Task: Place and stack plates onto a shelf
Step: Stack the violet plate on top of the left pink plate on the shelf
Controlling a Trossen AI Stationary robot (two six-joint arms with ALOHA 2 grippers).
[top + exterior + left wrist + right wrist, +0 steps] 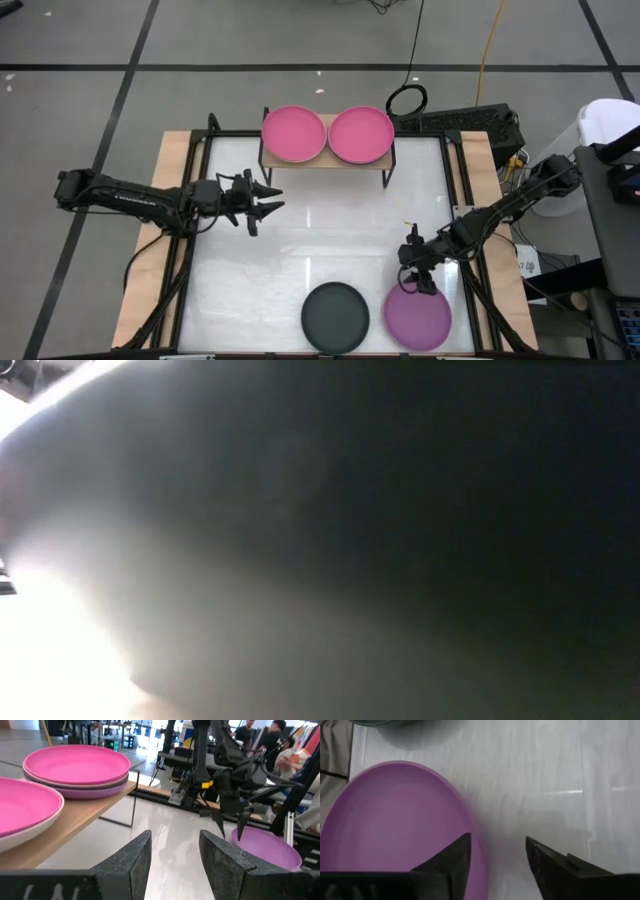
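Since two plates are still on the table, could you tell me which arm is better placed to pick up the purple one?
The right. Its open gripper hangs at the purple plate's rim, while the left gripper waits near the shelf.

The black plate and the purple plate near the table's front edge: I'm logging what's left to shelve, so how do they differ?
The black plate is dark charcoal; the purple plate is light violet. The black plate sits toward the table's middle with no gripper near it; the purple plate lies at the right, with the open right gripper over its far rim. Both look round, equal in size, flat on the white tabletop, not yet on the shelf.
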